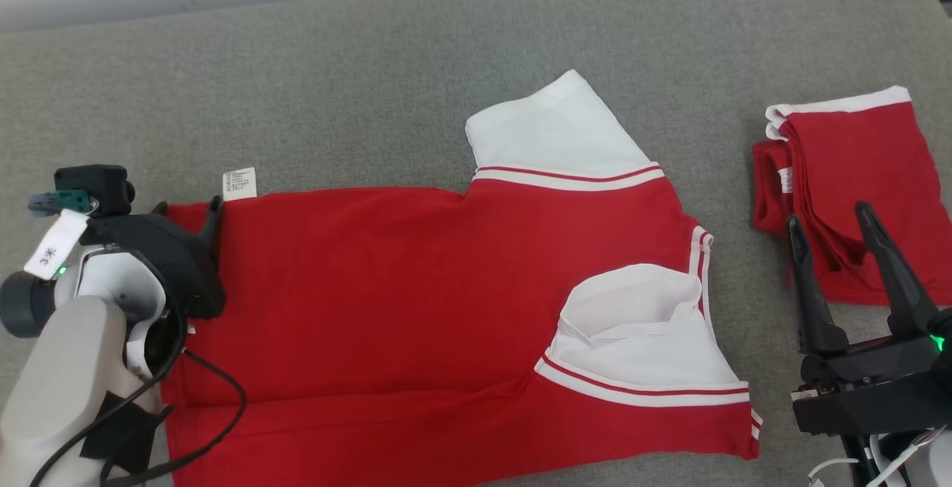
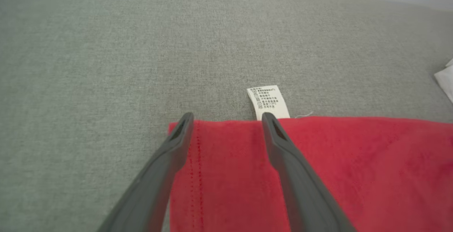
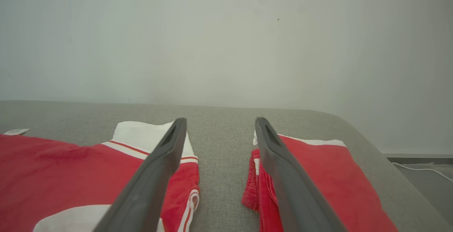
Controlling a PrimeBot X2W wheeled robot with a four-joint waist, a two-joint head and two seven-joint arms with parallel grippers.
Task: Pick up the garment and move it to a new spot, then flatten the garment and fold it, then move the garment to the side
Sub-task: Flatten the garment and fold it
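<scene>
While the left pincer and right pincer are held wide and empty, the shirt should be gripped squarely at the hem beside the label, both layers together.

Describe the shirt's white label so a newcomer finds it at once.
A red shirt lies spread on the grey fabric surface. At its far left corner, just past the left tool, a small label sticks out onto the grey. Unlike the plain white sleeves, it is tiny and carries printed text.

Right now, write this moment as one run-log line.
shirt: spread out | left tool: open, at hem by label | right tool: open, holding nothing | folded clothes: right of shirt
</scene>
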